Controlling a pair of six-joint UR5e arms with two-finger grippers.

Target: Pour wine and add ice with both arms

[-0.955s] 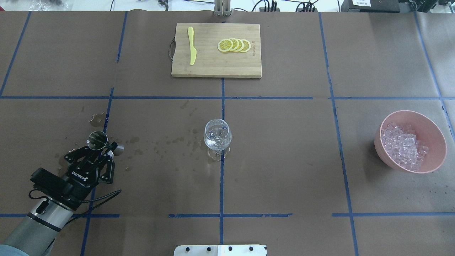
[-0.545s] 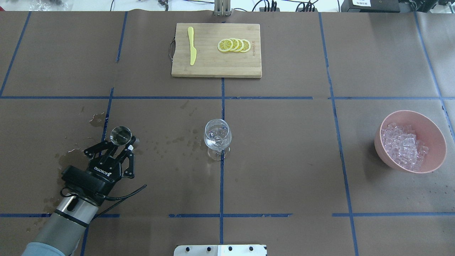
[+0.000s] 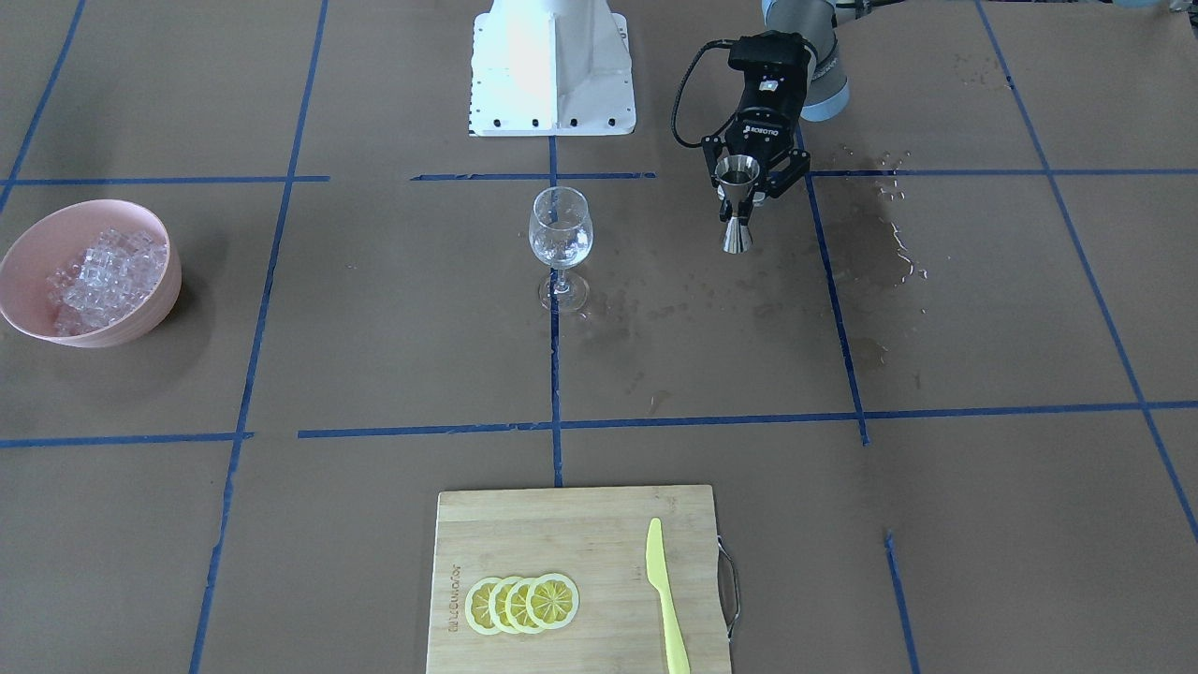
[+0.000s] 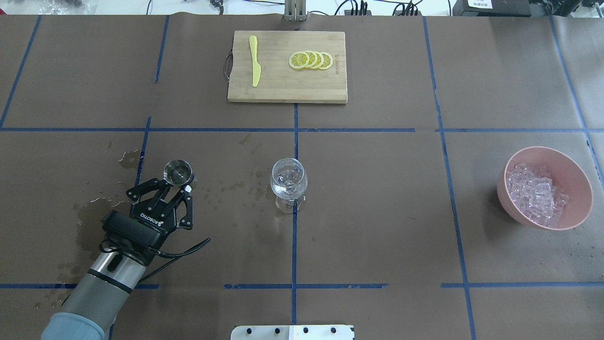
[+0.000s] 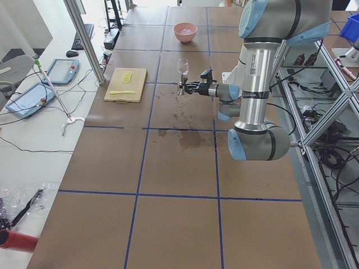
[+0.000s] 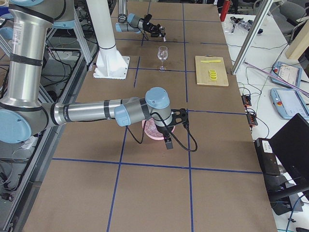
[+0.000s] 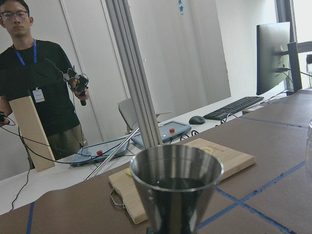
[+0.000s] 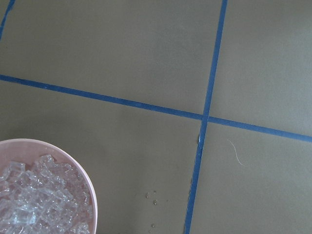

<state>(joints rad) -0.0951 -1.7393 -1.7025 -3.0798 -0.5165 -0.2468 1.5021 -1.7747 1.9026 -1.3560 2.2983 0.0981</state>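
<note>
Wine glass (image 4: pixel 289 183) between jigger (image 4: pixel 178 171) and pink bowl (image 4: pixel 573 168)

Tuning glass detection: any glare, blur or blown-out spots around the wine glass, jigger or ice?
Front-facing: white pedestal blown out; wine glass sharp but low-contrast. Overhead: small highlights in the glass, soft shadow left of the pink bowl. Left wrist: jigger crisp, rim glinting. Right wrist: ice slightly soft, no glare.
</note>
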